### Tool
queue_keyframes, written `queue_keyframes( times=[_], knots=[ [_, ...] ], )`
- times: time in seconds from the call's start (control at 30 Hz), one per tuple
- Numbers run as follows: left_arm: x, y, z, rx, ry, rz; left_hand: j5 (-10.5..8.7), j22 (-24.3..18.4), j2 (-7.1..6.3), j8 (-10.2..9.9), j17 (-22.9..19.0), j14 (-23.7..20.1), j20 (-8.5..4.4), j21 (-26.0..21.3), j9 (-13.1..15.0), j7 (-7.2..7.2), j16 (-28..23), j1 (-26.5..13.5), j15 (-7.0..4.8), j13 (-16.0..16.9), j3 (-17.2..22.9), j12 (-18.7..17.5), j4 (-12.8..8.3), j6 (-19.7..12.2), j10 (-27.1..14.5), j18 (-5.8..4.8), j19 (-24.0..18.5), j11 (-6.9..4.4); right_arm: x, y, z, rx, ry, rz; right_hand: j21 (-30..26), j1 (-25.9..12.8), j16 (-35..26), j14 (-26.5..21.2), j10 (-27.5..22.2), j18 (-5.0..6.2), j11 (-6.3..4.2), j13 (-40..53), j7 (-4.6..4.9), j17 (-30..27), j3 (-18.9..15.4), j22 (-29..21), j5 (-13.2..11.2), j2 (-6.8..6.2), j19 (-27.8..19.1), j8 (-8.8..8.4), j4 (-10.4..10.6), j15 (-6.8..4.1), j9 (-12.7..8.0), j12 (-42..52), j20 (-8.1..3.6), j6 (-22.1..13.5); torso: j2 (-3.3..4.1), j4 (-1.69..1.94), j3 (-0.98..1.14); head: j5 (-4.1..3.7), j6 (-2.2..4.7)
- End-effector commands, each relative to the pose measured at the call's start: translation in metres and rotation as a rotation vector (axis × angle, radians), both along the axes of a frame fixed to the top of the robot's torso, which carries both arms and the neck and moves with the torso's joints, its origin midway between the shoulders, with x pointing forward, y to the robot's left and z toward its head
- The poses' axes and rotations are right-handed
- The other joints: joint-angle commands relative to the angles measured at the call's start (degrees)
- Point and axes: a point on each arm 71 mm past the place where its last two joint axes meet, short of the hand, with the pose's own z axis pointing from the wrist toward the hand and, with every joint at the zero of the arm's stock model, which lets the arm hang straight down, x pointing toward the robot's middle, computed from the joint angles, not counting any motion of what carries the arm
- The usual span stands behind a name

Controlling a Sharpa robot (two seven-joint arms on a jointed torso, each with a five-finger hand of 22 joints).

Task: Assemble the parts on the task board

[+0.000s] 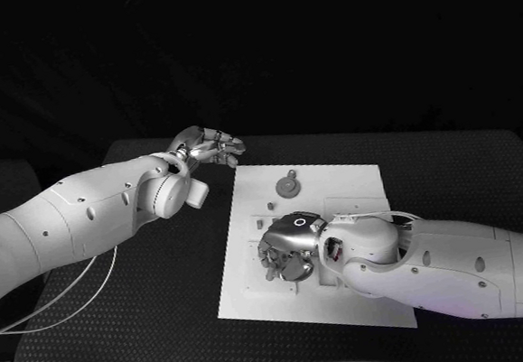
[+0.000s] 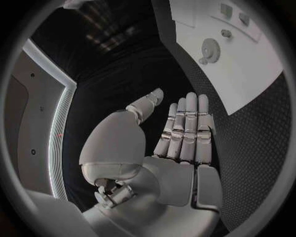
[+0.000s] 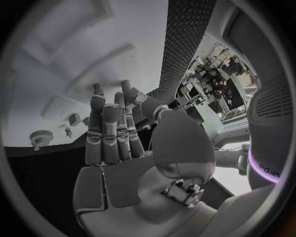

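The right robot hand (image 1: 286,255) hovers low over the task board (image 1: 342,190), fingers curled; whether it holds anything cannot be told (its underside is hidden). Beyond its fingertips a gear-shaped part (image 1: 288,183) lies loose, so assembly looks barely begun; the left robot hand (image 1: 208,146), flat and empty, waits beside the board.

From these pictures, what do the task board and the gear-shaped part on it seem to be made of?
The task board looks like rigid matte white plastic or coated sheet: flat, even, no glare. The gear-shaped part looks like moulded grey plastic, dull with fine teeth; metal cannot be ruled out.

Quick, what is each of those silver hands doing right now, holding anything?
Left hand: open, fingers straight, holding nothing, off the task board.
Right hand: over the board; whether it holds anything cannot be told.
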Motion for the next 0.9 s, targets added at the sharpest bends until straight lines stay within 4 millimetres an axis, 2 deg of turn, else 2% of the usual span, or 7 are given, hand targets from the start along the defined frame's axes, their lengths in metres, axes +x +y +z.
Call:
queue_keyframes(
  times=[0.03, 0.47, 0.9],
  knots=[
    [0.0, -0.002, 0.002, -0.012, -0.005, -0.017, 0.17, 0.04, 0.11, 0.19, 0.11, 0.47, -0.07, -0.36, -0.05, -0.08, -0.36, -0.44, 0.0, -0.06, 0.04, -0.37, 0.34, -0.37, -0.33, 1.03, 0.46, -0.09, 0.0, 0.0, -0.001, -0.018, -0.025, 0.008, 0.25, 0.21, 0.38, 0.02, 0.23, 0.88, 0.04, -0.08, -0.02, -0.05, 0.22, 1.21, 0.23, 0.29, 0.25, 0.22, 0.01, -0.54, 0.92, 0.19, -0.29, 0.37, 0.0, 0.04, -0.02, -0.03, -0.07],
    [0.0, -0.003, 0.002, -0.012, -0.005, -0.017, 0.16, 0.05, 0.09, 0.2, 0.17, 0.47, -0.07, -0.39, -0.06, -0.08, -0.41, -0.45, 0.0, -0.07, 0.02, -0.39, 0.37, -0.39, -0.33, 1.03, 0.47, -0.08, -0.005, 0.004, -0.007, -0.044, -0.001, 0.043, 0.29, 0.18, 0.42, 0.0, 0.25, 0.88, 0.02, 0.01, -0.03, -0.05, 0.23, 1.22, 0.23, 0.17, 0.24, 0.25, 0.0, -0.56, 0.99, 0.18, -0.31, 0.37, 0.01, 0.04, -0.09, -0.21, -0.1],
    [0.0, -0.003, 0.002, -0.013, -0.005, -0.019, 0.17, 0.06, 0.08, 0.21, 0.22, 0.48, -0.07, -0.42, -0.06, -0.08, -0.44, -0.45, 0.0, -0.07, 0.01, -0.39, 0.38, -0.39, -0.32, 1.04, 0.47, -0.09, -0.015, 0.011, -0.014, -0.065, 0.026, 0.078, 0.3, -0.06, 0.45, -0.09, 0.18, 0.88, 0.06, 0.13, -0.01, -0.06, 0.16, 1.22, 0.23, -0.07, 0.1, 0.24, 0.02, -0.51, 1.07, 0.1, -0.28, 0.3, 0.01, 0.1, -0.06, -0.42, -0.28]
  ],
)
